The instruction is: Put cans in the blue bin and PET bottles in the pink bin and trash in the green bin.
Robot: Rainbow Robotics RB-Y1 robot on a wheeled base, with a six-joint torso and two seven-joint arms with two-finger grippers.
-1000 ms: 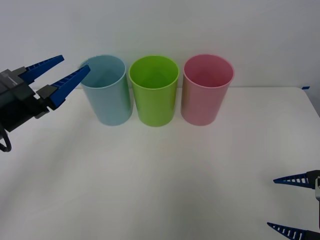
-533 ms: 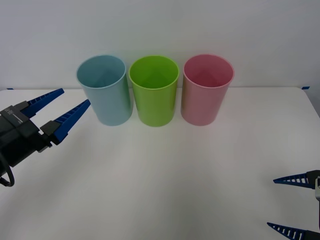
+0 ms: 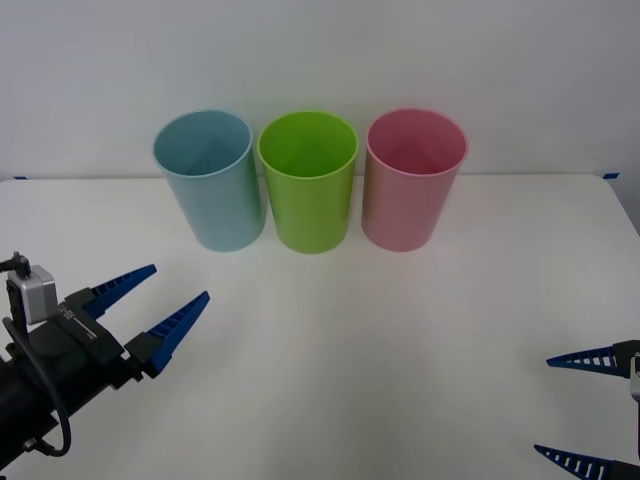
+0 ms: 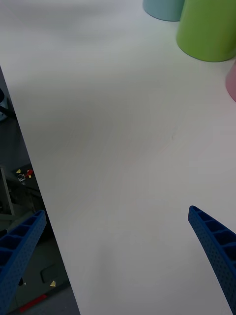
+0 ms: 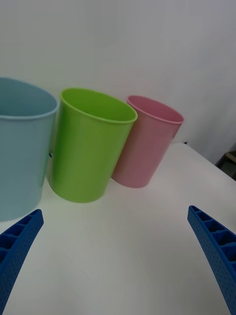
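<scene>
White tabletop (image 3: 400, 330) stretched out in front of me under a plain pale wall, and 3 bins stood upright in a row near its far edge. From my left to my right they were the blue bin (image 3: 210, 180), the green bin (image 3: 308, 180) and the pink bin (image 3: 412, 178), each just beside the next, with their round rims facing up. From the front I could see partway down inside them, though not to the bottoms, so I could not tell what lay in them.

My left gripper (image 3: 158, 302) hung high over the near left part of the table, well short of the blue bin, with its 2 blue ribbed fingers (image 3: 178, 325) spread wide and pointing toward the bins. Nothing was between them. In my left wrist view the fingers (image 5: 19, 246) sat at the 2 corners, and the blue bin (image 5: 22, 147), green bin (image 5: 88, 142) and pink bin (image 5: 147, 142) rose beyond them.

My right gripper (image 3: 585, 410) sat at the near right edge of the table, well apart from the pink bin, its fingers (image 3: 585, 358) also splayed wide and holding nothing. My right wrist view showed bare tabletop (image 4: 123, 138) between its fingers (image 4: 216, 246), with the bases of the green bin (image 4: 209, 29) and blue bin (image 4: 164, 9) farther off.
</scene>
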